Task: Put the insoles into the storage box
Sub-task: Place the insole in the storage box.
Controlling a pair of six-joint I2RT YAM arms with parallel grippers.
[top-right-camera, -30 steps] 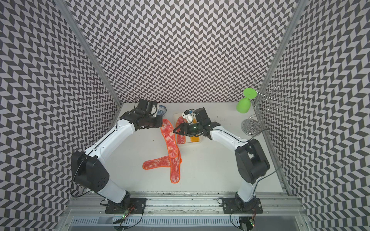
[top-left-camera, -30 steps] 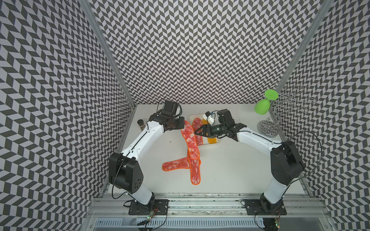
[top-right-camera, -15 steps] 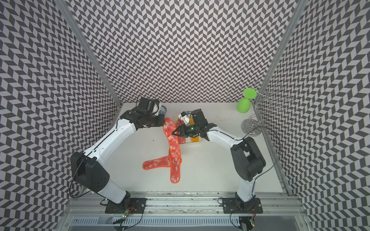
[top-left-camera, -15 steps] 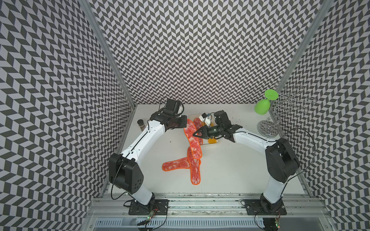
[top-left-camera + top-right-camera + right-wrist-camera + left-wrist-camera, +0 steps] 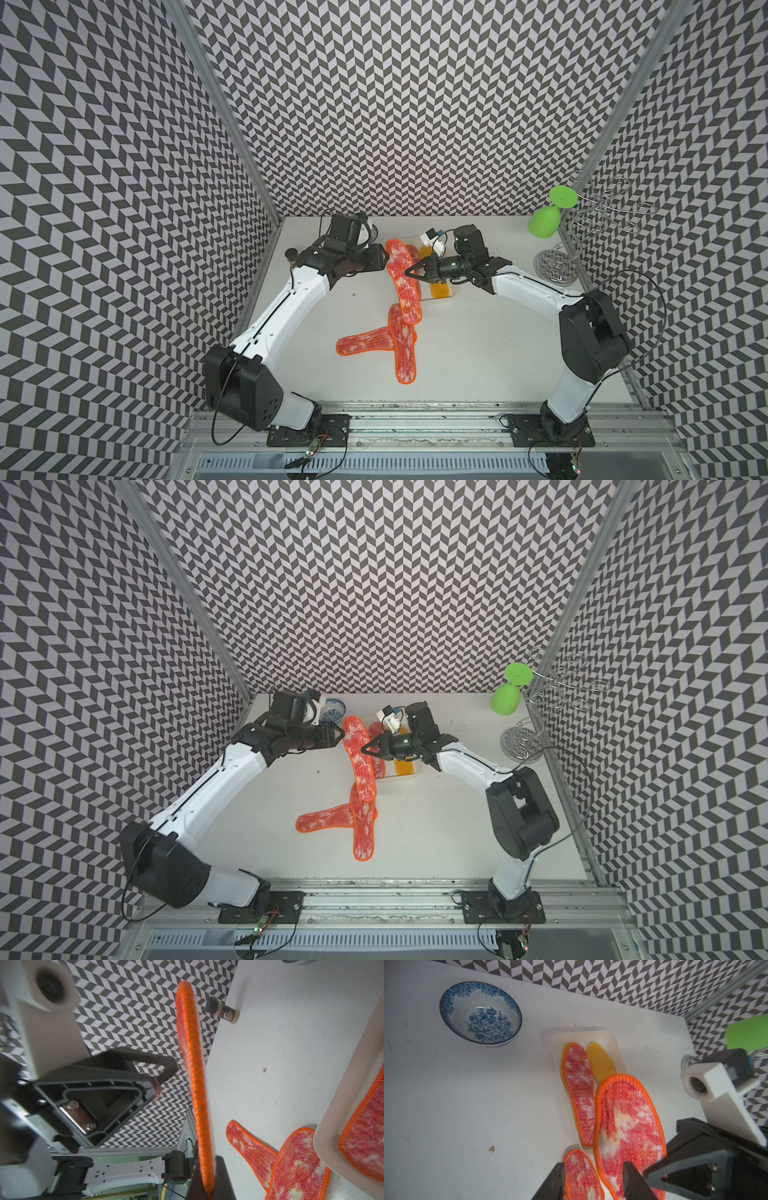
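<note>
Here the right gripper pinches one long edge of a mottled insole, its fingers pressed together on it. The insole is raised toward the back middle of the bench. The left gripper sits just beside the opposite edge with fingers spread, and the right wrist view shows a slim gap there.

The insole's far end hangs over the rim of the storage box, which stands near the back edge. Inside, a boxed insole lies on a yellow insole, with a second yellow insole beside it. A lengthwise insole and a crosswise insole overlap mid-bench.

A bowl sits near the back edge and a spice jar at the left edge. A green glass and wire rack occupy the back right corner. Bare surface runs along the front edge and between box and rack.
</note>
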